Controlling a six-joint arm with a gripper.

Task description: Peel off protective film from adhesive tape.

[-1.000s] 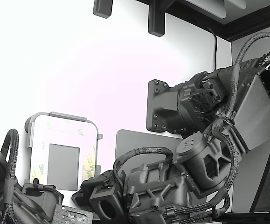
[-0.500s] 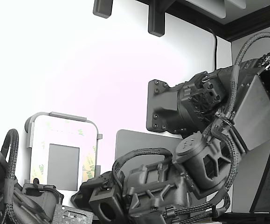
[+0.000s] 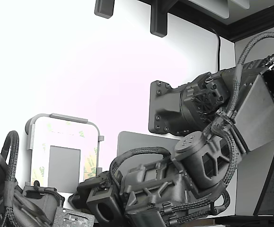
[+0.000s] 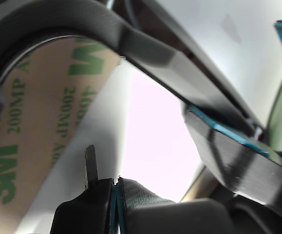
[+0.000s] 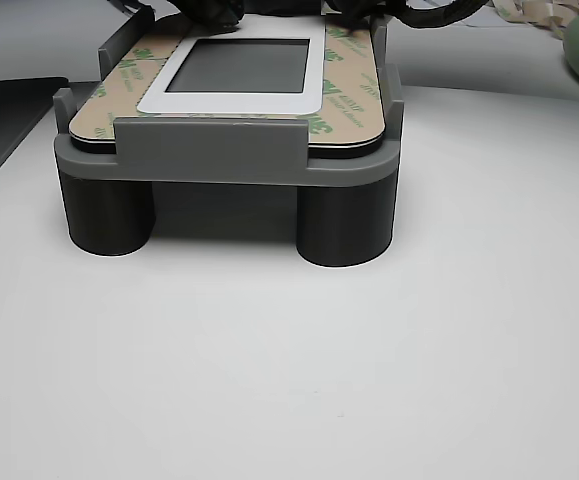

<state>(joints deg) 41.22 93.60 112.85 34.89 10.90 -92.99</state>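
Note:
The protective film (image 4: 28, 141) is a tan liner printed with green 3M logos, and it fills one side of the wrist view, close up. It covers the adhesive tape (image 5: 354, 95) that borders the white plate (image 5: 314, 75). The plate lies in a grey frame (image 5: 224, 150) on dark legs. My gripper (image 4: 115, 184) hangs just off the liner's edge, jaws pressed together with their blue pads meeting. I cannot see any film between them. A thin metal tip (image 4: 90, 163) sticks up from one finger. In the exterior view my arm (image 3: 155, 189) hides the gripper beside the plate (image 3: 63, 132).
A second dark arm (image 3: 13, 203) sits low at the exterior view's left. A grey mat (image 3: 137, 142) lies behind my arm. Dark arm parts (image 5: 219, 10) crowd the frame's far edge. Loose strips of liner (image 5: 534, 15) lie at the back right of the other view.
In the exterior view my arm has shifted slightly up and toward the left, closer to the plate. The plate and frame have not moved.

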